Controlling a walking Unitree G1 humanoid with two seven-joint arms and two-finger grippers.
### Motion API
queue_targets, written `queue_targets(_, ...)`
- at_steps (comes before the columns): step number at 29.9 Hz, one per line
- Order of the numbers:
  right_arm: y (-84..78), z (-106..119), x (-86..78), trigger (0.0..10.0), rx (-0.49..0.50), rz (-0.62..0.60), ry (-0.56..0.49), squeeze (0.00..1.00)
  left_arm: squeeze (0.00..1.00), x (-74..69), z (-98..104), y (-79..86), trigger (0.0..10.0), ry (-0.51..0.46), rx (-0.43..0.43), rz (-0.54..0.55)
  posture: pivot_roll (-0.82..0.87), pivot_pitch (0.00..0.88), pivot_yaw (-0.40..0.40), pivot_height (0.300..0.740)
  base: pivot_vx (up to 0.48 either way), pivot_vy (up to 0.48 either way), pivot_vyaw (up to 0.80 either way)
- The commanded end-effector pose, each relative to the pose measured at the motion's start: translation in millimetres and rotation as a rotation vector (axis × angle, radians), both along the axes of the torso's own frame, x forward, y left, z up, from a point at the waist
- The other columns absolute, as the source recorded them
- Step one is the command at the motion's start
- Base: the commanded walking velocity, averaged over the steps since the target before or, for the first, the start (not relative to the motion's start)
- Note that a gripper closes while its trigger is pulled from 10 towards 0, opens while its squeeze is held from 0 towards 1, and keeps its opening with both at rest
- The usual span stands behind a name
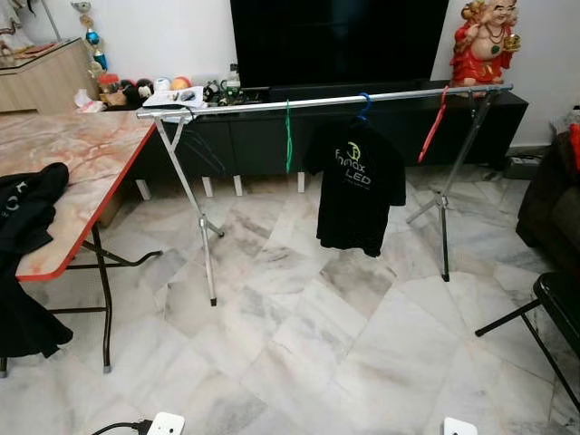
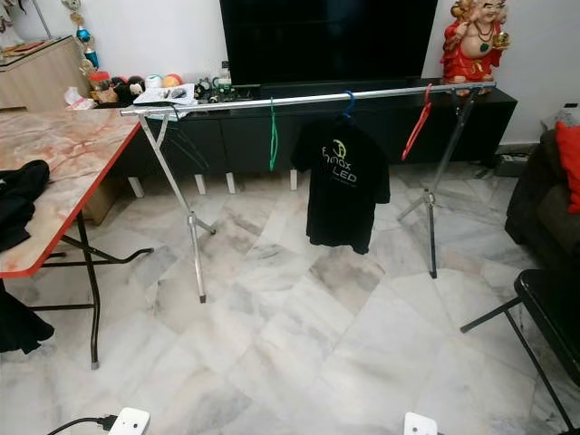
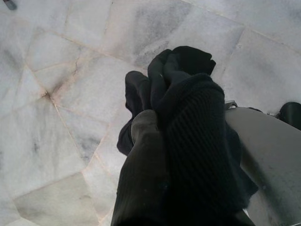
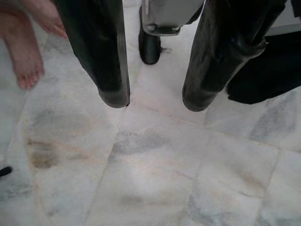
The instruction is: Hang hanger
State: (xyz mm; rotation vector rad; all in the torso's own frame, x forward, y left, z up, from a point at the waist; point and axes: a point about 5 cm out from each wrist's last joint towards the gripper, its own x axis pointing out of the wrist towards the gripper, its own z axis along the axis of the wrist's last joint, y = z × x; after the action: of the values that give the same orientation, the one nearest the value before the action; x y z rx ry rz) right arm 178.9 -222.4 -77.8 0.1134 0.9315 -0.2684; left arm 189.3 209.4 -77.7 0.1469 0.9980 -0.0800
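Approach step: left gripper (image 3: 160,89) fingers pressed on black garment (image 3: 188,141); right gripper (image 4: 155,101) fingers spread, empty. Next, rail (image 1: 317,101) must be reached.

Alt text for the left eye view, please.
A silver clothes rail spans a marble-floored room before a dark TV, carrying a black T-shirt on a blue hanger plus bare green and red hangers. Black clothing drapes over a marble-patterned table at left.
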Motion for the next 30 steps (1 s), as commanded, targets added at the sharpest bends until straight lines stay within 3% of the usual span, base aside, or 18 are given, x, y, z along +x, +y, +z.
queue_targets(1, -6.7, 0, -1.8, 10.0, -0.051, 0.035, 0.003, 0.00, 0.00, -2.0, -1, 4.2, 10.0, 0.019, 0.015, 0.005, -0.02, 0.000, 0.089, 0.740, 0.000, 0.000, 0.00)
queue_targets(10, -6.7, 0, -1.8, 10.0, -0.051, 0.035, 0.003, 0.00, 0.00, -2.0, -1, 4.2, 10.0, 0.019, 0.015, 0.005, -0.02, 0.000, 0.089, 0.740, 0.000, 0.000, 0.00)
queue_targets(14, 12.5, -20, -36.1, 10.0, 0.025, -0.020, 0.103, 0.00, 0.00, 3.6, 3, 5.7, 10.0, -0.034, 0.029, 0.050, 0.01, 0.000, 0.092, 0.740, 0.000, 0.000, 0.00)
queue_targets(19, 10.9, -23, -46.4, 10.0, 0.020, -0.027, 0.128, 0.00, 0.00, 5.3, 4, 5.0, 10.0, -0.036, 0.028, 0.040, 0.01, 0.000, 0.088, 0.740, 0.000, 0.000, 0.00)
queue_targets(30, 8.5, -22, -45.7, 10.0, 0.008, -0.004, 0.117, 0.00, 0.00, -6.4, -2, 3.8, 10.0, -0.012, 0.016, 0.039, 0.01, 0.000, 0.077, 0.740, 0.000, 0.000, 0.00)
